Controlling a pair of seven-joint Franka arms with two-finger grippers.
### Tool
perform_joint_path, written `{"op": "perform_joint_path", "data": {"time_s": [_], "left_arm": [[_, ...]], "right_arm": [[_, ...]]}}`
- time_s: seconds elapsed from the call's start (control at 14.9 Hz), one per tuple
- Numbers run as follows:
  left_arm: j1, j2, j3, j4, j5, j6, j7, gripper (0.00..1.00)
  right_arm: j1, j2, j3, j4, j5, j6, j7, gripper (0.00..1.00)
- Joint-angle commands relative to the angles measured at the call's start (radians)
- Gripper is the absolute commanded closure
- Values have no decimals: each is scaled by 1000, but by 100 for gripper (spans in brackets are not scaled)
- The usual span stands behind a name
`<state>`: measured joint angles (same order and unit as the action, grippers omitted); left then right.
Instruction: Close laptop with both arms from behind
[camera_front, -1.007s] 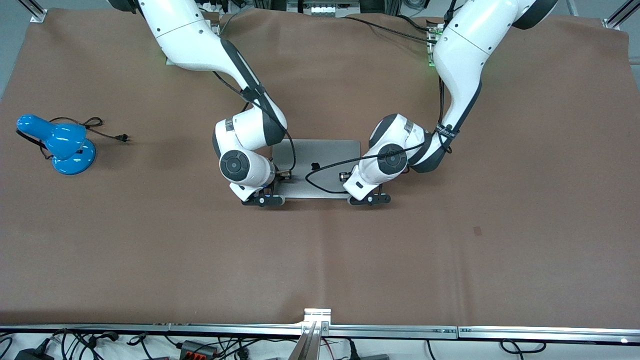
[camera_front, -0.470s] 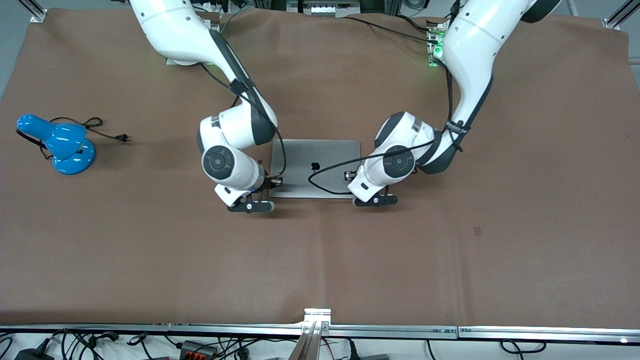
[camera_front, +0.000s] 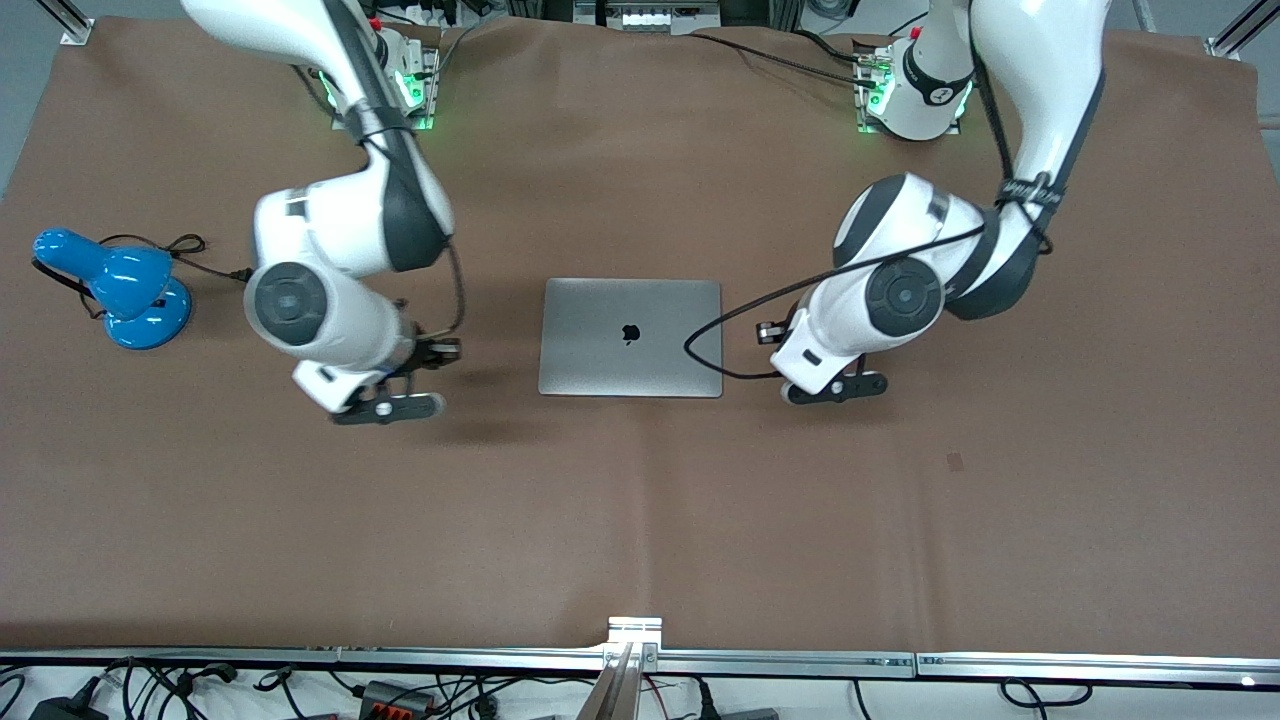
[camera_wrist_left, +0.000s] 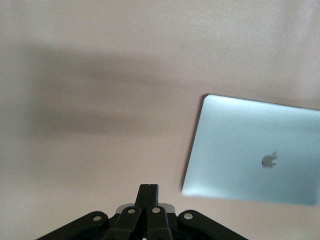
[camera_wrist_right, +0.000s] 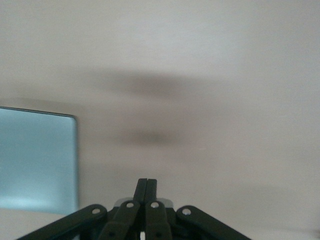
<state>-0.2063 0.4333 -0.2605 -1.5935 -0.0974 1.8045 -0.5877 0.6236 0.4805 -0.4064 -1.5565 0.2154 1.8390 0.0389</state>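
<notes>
A dark apple logo (camera_front: 630, 334) stood at the middle of the lid of the shut laptop (camera_front: 590, 310), and the left wrist view showed the same mark (camera_wrist_left: 270, 159) on that lid (camera_wrist_left: 235, 150). No words or numbers could be read on anything.

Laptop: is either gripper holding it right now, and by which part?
Nothing is held. The laptop lies shut on the table; the left gripper and right gripper are shut, over bare cloth beside it.
</notes>
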Motion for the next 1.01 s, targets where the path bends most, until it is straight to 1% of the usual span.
{"op": "perform_joint_path", "data": {"time_s": [0.0,0.07,0.13,0.2,0.27,0.34,0.4,0.54,0.6,0.67,0.74,0.81,0.87,0.94], "left_arm": [[48,-111,-5,-22,24,-83,9,100],[73,-131,-11,-22,24,-92,25,100],[94,-151,-13,-25,22,-102,75,100],[103,-169,-13,-32,21,-109,125,100],[122,-182,-13,-36,21,-126,144,100],[133,-194,-14,-36,21,-154,144,100],[134,-214,-14,-34,21,-178,146,100],[151,-235,-11,-32,21,-208,161,100],[163,-246,-2,-26,21,-229,196,99],[175,-290,1,-28,22,-279,251,96],[185,-338,29,-32,22,-334,288,94],[186,-362,74,-19,22,-388,340,90],[186,-367,107,-5,27,-424,404,72],[188,-367,122,3,53,-436,455,5]], "right_arm": [[-25,-69,-69,-17,-11,-58,-137,100],[-22,-83,-93,-17,-13,-75,-145,96],[-18,-95,-115,-16,-11,-93,-128,56],[-15,-100,-130,-13,-13,-98,-111,1],[-19,-108,-153,24,-7,-112,-119,0],[-28,-115,-164,83,-4,-160,-117,0],[-41,-111,-170,122,-2,-218,-117,0],[-48,-111,-170,188,-8,-289,-113,0],[-42,-112,-175,216,-23,-308,-108,0],[-42,-112,-178,236,-33,-308,-91,0],[-51,-114,-180,251,-28,-305,-56,0],[-58,-114,-183,268,-27,-299,-38,0],[-73,-114,-189,288,-25,-293,-51,0],[-96,-112,-178,302,-21,-293,-47,0]]}}
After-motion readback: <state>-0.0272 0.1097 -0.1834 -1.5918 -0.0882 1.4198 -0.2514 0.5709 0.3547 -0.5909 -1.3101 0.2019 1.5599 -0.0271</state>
